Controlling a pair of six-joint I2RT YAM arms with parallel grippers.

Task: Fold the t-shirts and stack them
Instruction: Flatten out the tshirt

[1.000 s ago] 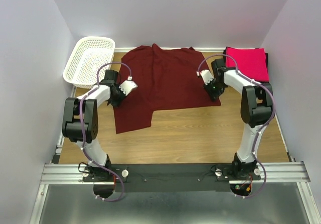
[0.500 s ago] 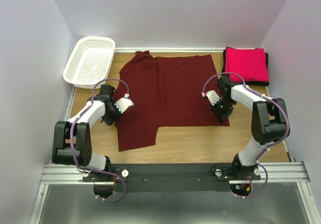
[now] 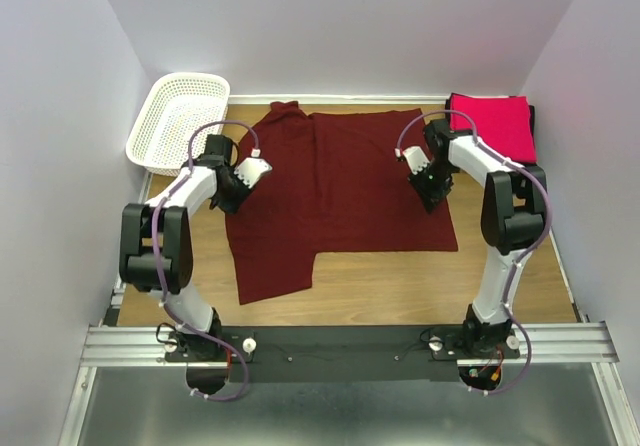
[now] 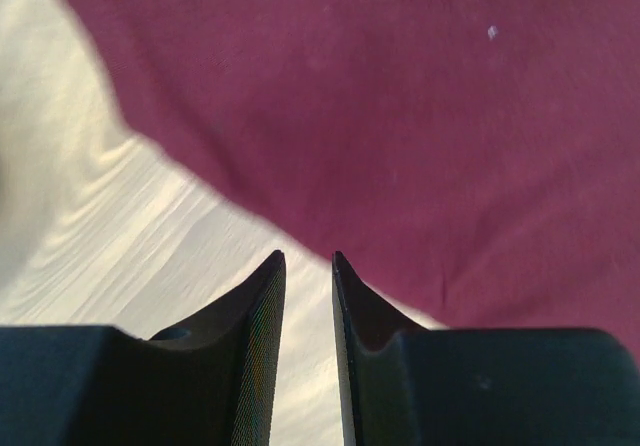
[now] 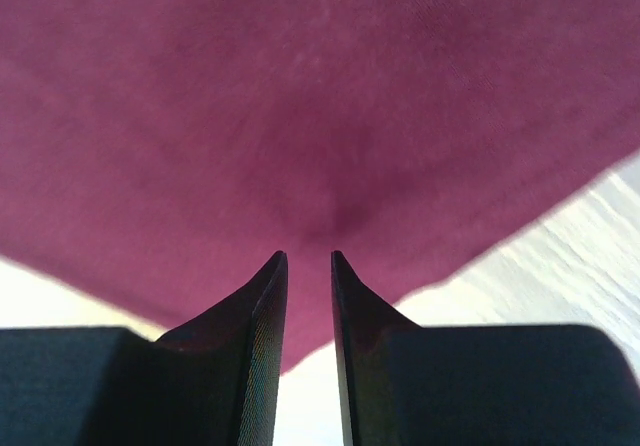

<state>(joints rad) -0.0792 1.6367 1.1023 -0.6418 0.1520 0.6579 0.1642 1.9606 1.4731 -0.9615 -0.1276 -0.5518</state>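
Observation:
A dark maroon t-shirt (image 3: 345,191) lies spread flat on the wooden table, one sleeve (image 3: 272,261) reaching toward the near edge. My left gripper (image 3: 234,194) sits at the shirt's left edge; its jaws (image 4: 305,257) are narrowly open over bare wood, the cloth edge (image 4: 400,146) just ahead. My right gripper (image 3: 434,194) hovers over the shirt's right side, jaws (image 5: 305,256) narrowly open with nothing between them and a small pucker in the cloth (image 5: 335,211) just past the tips. A folded pink-red t-shirt (image 3: 490,126) rests at the back right on a black t-shirt (image 3: 532,126) that shows only at the edge.
A white mesh basket (image 3: 180,118) stands at the back left corner. Walls close in on the left, back and right. Bare wood (image 3: 400,286) stretches between the maroon shirt and the arm bases.
The maroon shirt was drawn toward the near edge and flattened. Both grippers have since moved back toward the far side while the shirt stayed put. The left jaws have parted slightly.

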